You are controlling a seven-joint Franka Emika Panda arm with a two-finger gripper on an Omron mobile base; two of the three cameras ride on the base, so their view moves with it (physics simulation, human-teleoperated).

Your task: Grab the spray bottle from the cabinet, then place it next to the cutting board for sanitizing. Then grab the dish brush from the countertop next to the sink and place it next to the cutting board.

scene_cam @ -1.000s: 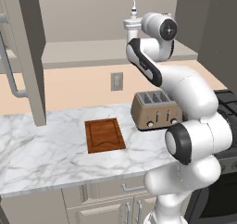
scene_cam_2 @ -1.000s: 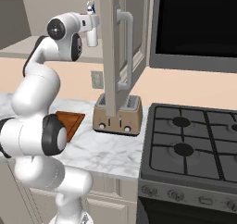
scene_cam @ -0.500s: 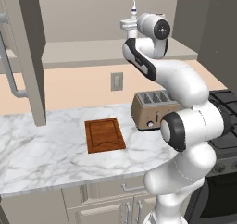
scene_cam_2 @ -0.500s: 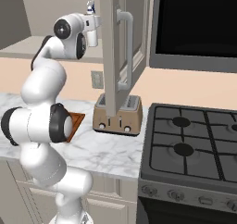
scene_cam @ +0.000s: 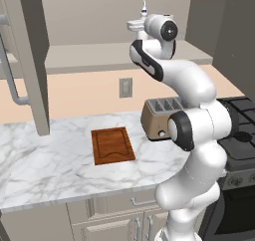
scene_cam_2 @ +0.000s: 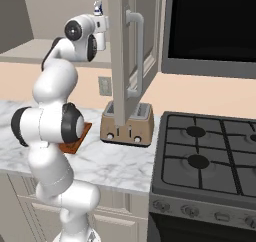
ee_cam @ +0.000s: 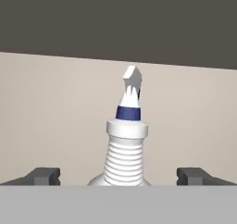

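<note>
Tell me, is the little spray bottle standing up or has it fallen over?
Standing up. In the hand view the spray bottle rises straight with its nozzle on top, between the open fingers.

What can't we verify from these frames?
- Spray bottle body: hand view, its lower part is cut off at the bottom edge.
- Hand: hand view, fingertips spread either side of the bottle; contact can't be judged.
- Bottle in left base view: the gripper covers its middle.
- Cutting board: right base view, mostly behind the arm.
</note>
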